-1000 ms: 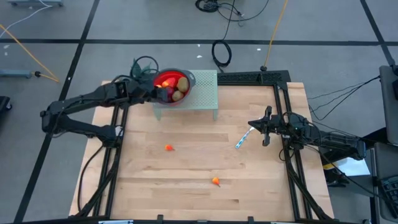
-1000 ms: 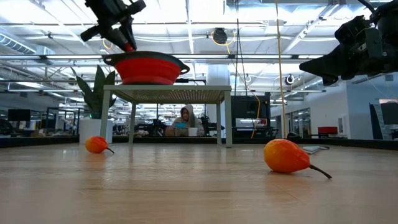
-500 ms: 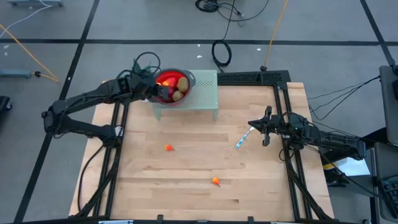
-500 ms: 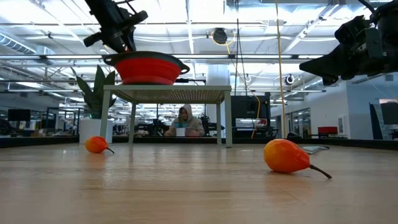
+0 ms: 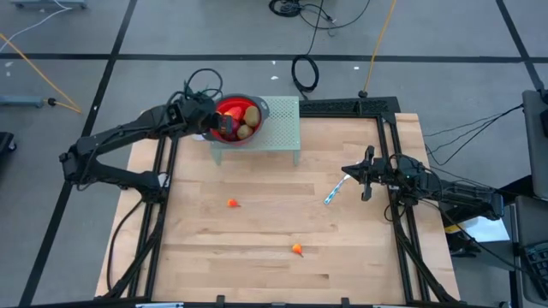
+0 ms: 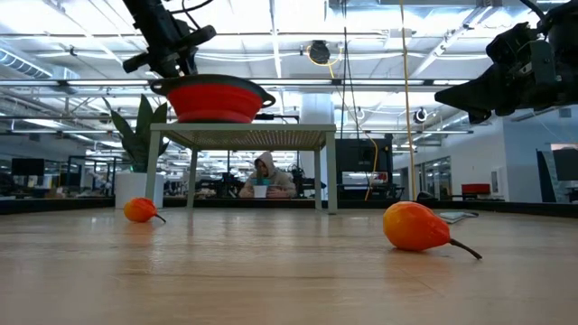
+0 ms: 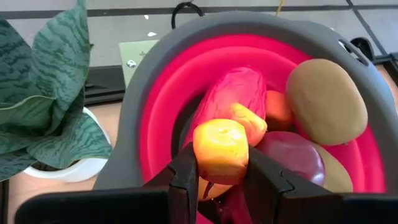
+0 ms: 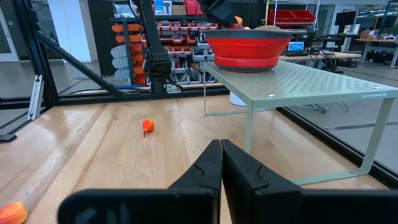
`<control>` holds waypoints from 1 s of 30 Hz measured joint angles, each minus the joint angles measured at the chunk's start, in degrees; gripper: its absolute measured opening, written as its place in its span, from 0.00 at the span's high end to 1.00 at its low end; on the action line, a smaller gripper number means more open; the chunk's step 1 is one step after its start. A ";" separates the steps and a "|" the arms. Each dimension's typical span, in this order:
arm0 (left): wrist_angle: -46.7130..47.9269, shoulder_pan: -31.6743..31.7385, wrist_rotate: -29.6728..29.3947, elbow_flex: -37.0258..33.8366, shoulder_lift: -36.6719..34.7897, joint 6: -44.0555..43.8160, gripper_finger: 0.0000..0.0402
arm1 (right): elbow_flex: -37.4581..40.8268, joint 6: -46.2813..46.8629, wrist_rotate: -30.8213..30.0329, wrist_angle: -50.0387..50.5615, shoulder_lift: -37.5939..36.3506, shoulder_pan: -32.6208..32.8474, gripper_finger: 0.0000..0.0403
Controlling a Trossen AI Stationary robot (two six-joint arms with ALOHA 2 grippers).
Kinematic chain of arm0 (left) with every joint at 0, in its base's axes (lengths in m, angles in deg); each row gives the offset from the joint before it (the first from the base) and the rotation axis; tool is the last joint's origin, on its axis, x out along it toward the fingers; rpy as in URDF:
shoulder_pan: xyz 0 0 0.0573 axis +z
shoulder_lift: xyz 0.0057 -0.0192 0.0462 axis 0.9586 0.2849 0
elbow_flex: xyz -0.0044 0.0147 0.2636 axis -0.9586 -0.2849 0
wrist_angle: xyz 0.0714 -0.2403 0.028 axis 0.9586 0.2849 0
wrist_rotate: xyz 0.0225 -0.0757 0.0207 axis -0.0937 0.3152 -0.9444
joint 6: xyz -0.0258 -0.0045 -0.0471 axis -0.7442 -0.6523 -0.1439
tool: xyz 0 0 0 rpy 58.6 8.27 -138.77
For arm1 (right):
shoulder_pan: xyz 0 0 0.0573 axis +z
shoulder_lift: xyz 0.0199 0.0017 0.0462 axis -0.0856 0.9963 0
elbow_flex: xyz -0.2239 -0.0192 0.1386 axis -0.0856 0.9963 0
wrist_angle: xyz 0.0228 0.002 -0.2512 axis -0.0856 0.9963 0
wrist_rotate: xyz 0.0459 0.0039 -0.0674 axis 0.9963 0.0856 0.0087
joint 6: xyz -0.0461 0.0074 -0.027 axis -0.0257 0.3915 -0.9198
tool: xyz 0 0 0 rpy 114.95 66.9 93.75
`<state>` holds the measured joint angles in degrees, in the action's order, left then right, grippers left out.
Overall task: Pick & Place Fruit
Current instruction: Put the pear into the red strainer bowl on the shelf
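Note:
A red bowl with a grey rim (image 7: 143, 106) stands on a pale green perforated stand (image 5: 282, 128) at the table's far side. It holds brownish-green ovals (image 7: 324, 99), a dark red round fruit (image 7: 292, 155) and a red-orange oval (image 7: 233, 93). My left gripper (image 7: 221, 163) hangs over the bowl's left part (image 5: 224, 122), shut on a small orange fruit (image 7: 221, 148). Two more small orange fruits (image 5: 233, 204) (image 5: 296, 250) lie on the bare wood. My right gripper (image 5: 347, 170) is shut and level at the table's right. My left gripper pinches the small orange fruit by its two opposite sides (image 7: 200, 155) between its two fingers. The fingers slant down from the table's left side. The fruit is held low, close to the fruits inside the bowl.
A slim blue-and-white stick (image 5: 334, 190) lies just near of my right gripper. A potted plant with striped green leaves (image 7: 43, 106) stands beside the bowl, on the table's far left part. Black frame rails (image 5: 385, 120) run along the table's sides.
My left gripper, still shut on the orange fruit, has swung a little toward the table's far edge over the bowl's left part.

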<state>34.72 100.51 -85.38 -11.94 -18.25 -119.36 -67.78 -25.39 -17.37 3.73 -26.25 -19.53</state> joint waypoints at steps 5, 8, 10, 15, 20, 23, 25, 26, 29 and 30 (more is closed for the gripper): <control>0.02 0.25 1.88 0.00 0.60 1.59 0.78 | 0.00 0.00 0.01 0.01 0.00 -0.01 1.00; 0.16 0.29 2.03 0.00 0.75 2.28 0.77 | 0.01 0.00 0.01 0.01 0.00 -0.01 1.00; -0.08 0.29 1.98 0.00 0.67 2.99 0.74 | 0.00 0.00 0.01 0.00 0.00 -0.01 1.00; -0.06 0.29 1.52 0.00 0.69 2.51 0.60 | 0.00 0.00 0.01 -0.01 0.00 0.00 1.00; -0.07 0.29 1.62 0.00 0.33 3.17 0.49 | 0.00 0.00 0.01 -0.01 0.00 0.00 1.00; 0.09 0.29 1.82 0.55 -0.67 3.22 0.46 | 0.01 0.43 0.01 -0.01 0.00 0.00 1.00; 0.02 0.29 1.86 1.74 -1.59 3.22 0.45 | -0.01 1.23 0.01 -0.01 0.00 0.01 1.00; 0.03 0.29 1.87 2.54 -2.07 3.22 0.45 | 0.01 1.56 0.03 -0.01 0.00 0.01 1.00; -0.10 -0.14 1.85 5.17 -3.54 3.59 0.45 | 0.01 1.68 0.03 -0.02 0.00 0.00 1.00; -0.07 -0.53 1.84 6.07 -3.91 3.68 0.45 | 0.01 1.68 0.03 -0.01 0.00 0.01 1.00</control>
<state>34.65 99.98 -83.54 -5.87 -22.16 -115.69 -67.77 -23.71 -17.34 3.72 -26.25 -19.53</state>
